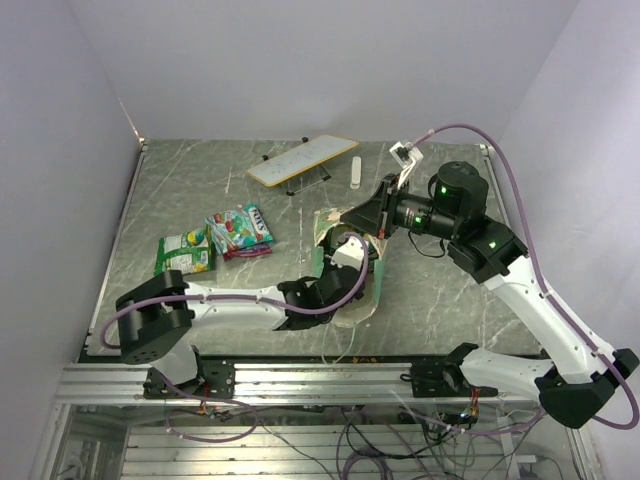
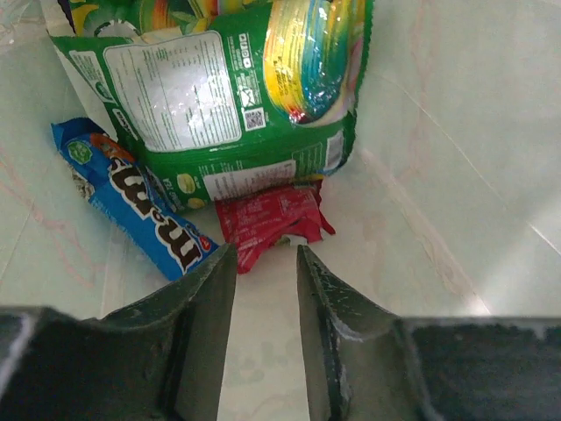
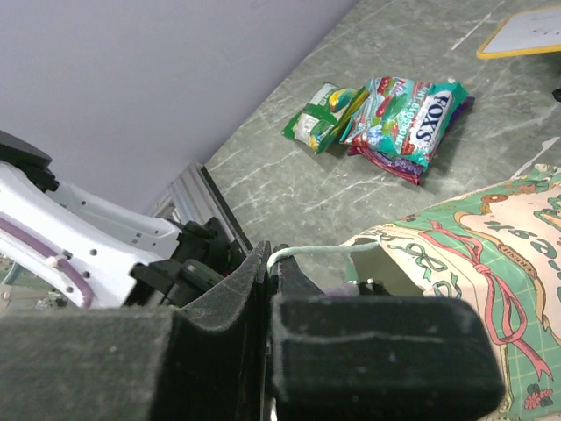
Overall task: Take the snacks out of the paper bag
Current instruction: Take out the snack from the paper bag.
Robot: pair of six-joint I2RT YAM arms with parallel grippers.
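The mint-green paper bag stands mid-table with its mouth toward the arms. My left gripper is inside it, open and empty. Its fingertips are just short of a red packet on the bag's cream floor. A blue packet lies to the left and a big green packet lies behind. My right gripper is shut on the bag's cord handle and holds it up beside the printed bag wall. It also shows in the top view.
Packets lie on the table left of the bag: a green one and a colourful pile, also in the right wrist view. A flat white board on black legs and a small white oblong sit at the back.
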